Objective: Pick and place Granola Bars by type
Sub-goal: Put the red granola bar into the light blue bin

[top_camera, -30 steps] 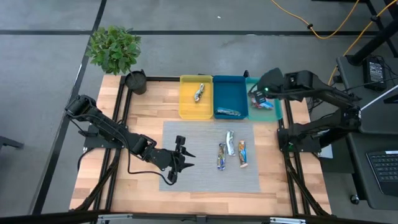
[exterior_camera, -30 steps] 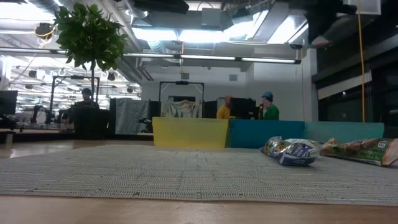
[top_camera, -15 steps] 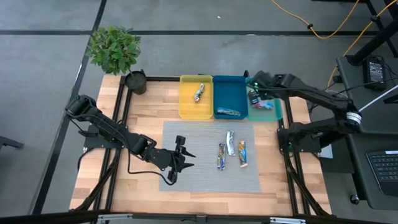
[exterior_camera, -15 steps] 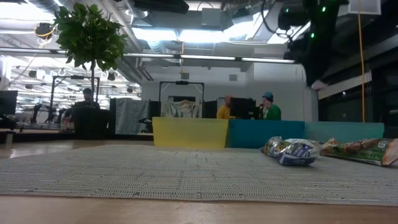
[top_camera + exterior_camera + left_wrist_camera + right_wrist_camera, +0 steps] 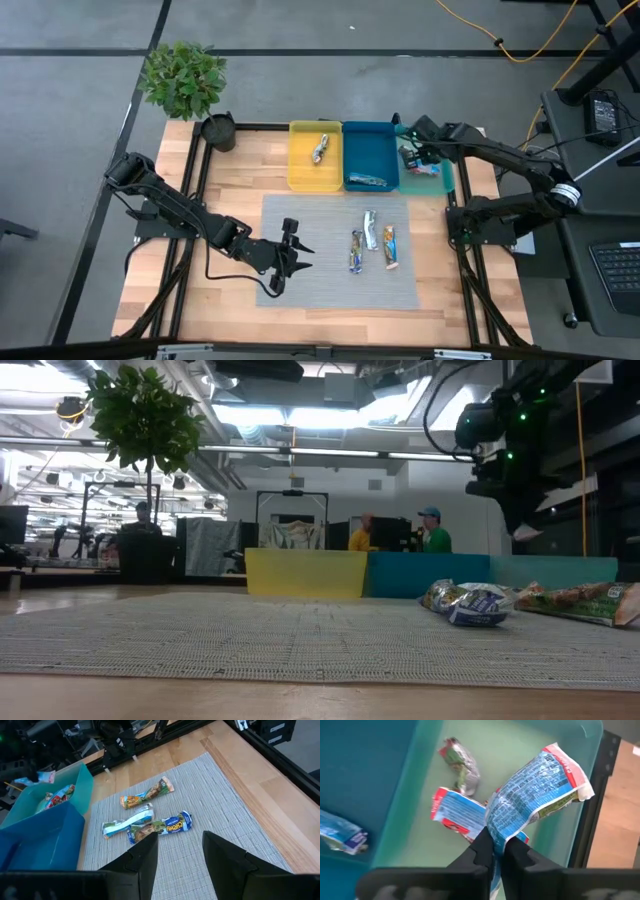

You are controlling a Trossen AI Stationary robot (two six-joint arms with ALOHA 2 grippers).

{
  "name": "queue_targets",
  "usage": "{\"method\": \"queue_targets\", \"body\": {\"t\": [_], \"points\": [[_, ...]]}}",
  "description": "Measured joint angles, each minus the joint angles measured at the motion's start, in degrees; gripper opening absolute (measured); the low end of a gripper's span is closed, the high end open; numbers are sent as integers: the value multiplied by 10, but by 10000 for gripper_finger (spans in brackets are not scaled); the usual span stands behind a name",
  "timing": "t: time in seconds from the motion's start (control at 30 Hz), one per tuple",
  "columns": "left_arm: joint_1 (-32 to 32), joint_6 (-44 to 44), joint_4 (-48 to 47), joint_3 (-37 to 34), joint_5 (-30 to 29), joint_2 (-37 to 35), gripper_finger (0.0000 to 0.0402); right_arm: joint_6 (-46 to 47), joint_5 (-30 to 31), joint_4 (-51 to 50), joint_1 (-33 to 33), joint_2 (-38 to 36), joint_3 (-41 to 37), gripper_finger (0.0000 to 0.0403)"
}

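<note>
Nearest, well above the grey mat (image 5: 330,285): left gripper (image 5: 291,255) idle, fingers parted about halfway, holding nothing; just beyond, three granola bars (image 5: 370,242) lying loose near the mat's middle, seen also as a cluster (image 5: 145,817) ahead of the left fingers; farther back, yellow tray (image 5: 314,178) with one bar, blue tray (image 5: 370,150) with one bar; farthest, over the teal tray (image 5: 420,810), right gripper (image 5: 498,851) pinched tight on a red-and-blue wrapped bar (image 5: 535,785); two more bars lying in that tray below.
</note>
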Motion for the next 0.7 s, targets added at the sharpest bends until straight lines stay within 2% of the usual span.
{"method": "queue_targets", "body": {"t": [0.13,0.43,0.6,0.7], "points": [[0,-4,0,0,0,0,148,2,0,5,-16,0,-21,38],[0,-4,1,0,2,17,148,0,0,34,-39,1,-74,13],[2,14,20,0,0,30,148,-1,-9,39,-40,1,-75,39],[2,22,30,0,1,31,148,-5,-14,44,-40,1,-75,41]]}}
